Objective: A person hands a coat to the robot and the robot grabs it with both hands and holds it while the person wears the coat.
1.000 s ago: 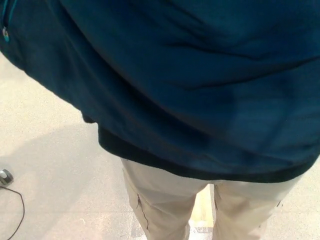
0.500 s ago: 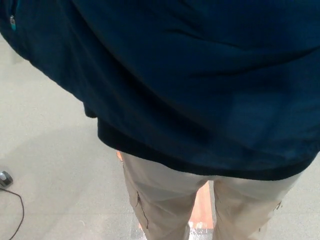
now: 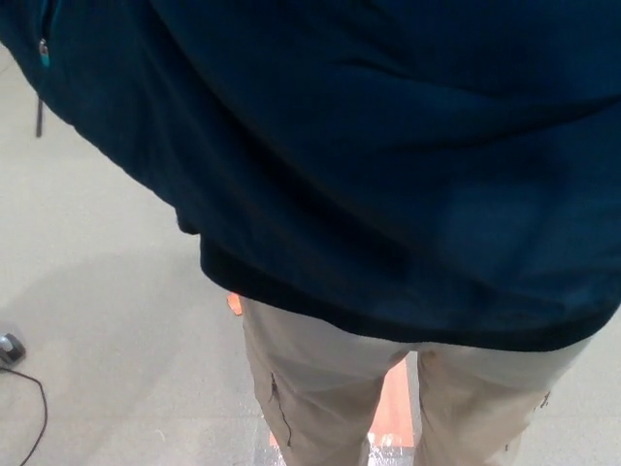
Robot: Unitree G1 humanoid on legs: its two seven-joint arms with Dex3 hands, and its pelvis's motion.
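So compared with a second ago the dark blue coat (image 3: 388, 155) has slid a bit down and toward picture right: the zipper pull (image 3: 43, 53) near the top left sits lower than it did, and the bottom hem now hangs a touch further down over the person's beige trousers (image 3: 320, 388). A thin dark strap or cord (image 3: 39, 116) has also popped into view under that left edge, which wasn't showing before. The floor cable (image 3: 34, 408) in the lower left corner hasn't budged, so I'd say it's the coat and the person moving, not the camera. My guess is the person is settling into the coat, so we're well into the wearing part of the task. As for the hands, honestly can't tell you anything: neither the left nor the right hand shows anywhere, the coat fills the whole upper part of the view, so whether they're clamped on the fabric or spread apart is anyone's guess.
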